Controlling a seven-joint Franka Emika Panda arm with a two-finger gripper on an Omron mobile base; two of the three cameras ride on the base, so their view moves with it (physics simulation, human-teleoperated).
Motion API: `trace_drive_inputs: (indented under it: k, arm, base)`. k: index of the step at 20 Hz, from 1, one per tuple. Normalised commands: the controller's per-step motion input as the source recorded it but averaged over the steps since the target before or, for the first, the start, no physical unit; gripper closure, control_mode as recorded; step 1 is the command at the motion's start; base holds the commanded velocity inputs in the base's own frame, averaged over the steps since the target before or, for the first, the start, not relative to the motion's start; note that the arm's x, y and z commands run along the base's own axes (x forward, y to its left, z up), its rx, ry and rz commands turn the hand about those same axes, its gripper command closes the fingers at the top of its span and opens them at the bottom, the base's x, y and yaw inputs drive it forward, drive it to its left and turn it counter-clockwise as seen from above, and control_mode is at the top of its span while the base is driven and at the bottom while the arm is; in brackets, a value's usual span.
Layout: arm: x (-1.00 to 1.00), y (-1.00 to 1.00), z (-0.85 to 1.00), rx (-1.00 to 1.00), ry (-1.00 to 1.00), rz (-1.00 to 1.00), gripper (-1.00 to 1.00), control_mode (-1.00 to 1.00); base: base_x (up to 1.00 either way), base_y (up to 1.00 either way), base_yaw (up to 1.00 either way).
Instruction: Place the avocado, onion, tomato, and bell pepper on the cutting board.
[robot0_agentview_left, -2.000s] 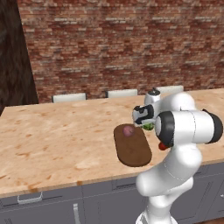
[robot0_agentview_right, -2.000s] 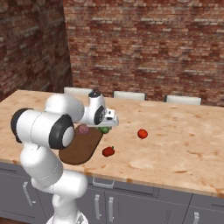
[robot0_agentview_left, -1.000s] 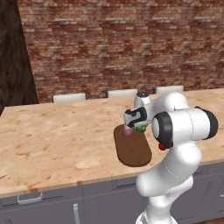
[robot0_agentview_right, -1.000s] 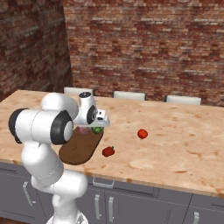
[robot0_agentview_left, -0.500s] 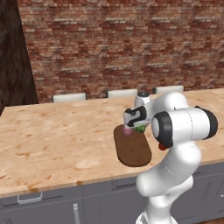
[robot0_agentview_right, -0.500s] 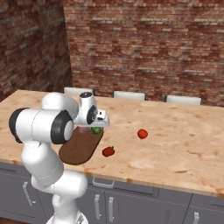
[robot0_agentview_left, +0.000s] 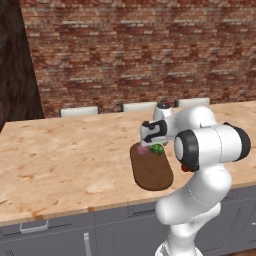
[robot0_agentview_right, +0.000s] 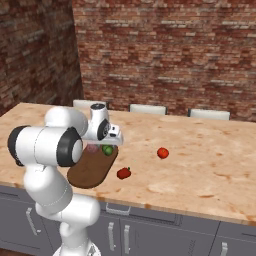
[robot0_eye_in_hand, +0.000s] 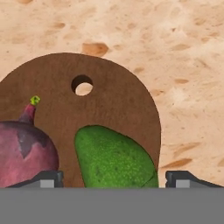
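Note:
The dark brown cutting board (robot0_agentview_left: 152, 172) (robot0_agentview_right: 89, 171) (robot0_eye_in_hand: 111, 98) lies near the counter's front edge. On its far end sit the purple onion (robot0_eye_in_hand: 24, 153) (robot0_agentview_right: 92, 148) (robot0_agentview_left: 143, 150) and, right beside it, the green avocado (robot0_eye_in_hand: 113, 159) (robot0_agentview_right: 107, 149) (robot0_agentview_left: 158, 149). My gripper (robot0_eye_in_hand: 116, 179) (robot0_agentview_right: 108, 142) (robot0_agentview_left: 152, 141) hovers just over the avocado, open, with its fingertips (robot0_eye_in_hand: 49, 177) wide on either side and apart from it. The darker red bell pepper (robot0_agentview_right: 124, 173) rests on the counter right of the board. Farther right lies the bright tomato (robot0_agentview_right: 162, 153).
A brick wall runs behind the wooden counter (robot0_agentview_right: 210, 170), with pale chair backs (robot0_agentview_right: 148, 108) along its far edge. Grey cabinet fronts (robot0_agentview_left: 60, 235) sit below the near edge. My own arm (robot0_agentview_left: 210, 145) blocks the counter to the board's right in the left base view.
The hand carried the avocado leftward from beside the board to over its far end, next to the onion. Over the last half second it has barely moved.

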Motion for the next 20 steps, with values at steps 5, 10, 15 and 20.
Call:
trace_drive_inputs:
  k: [5, 10, 15, 20]
  arm:
    - [0.0, 0.05, 0.05, 0.0, 0.01, 0.0, -1.0, -1.0]
    - [0.0, 0.0, 0.31, 0.0, 0.0, 0.0, -1.0, -1.0]
    - [0.0, -0.15, 0.27, 0.0, 0.0, 0.0, -1.0, -1.0]
    - [-0.19, -0.4, 0.18, 0.0, 0.0, -0.02, -1.0, -1.0]
  base:
    - [0.0, 0.0, 0.0]
    - [0.0, 0.0, 0.0]
    - [0.0, 0.0, 0.0]
    - [0.0, 0.0, 0.0]
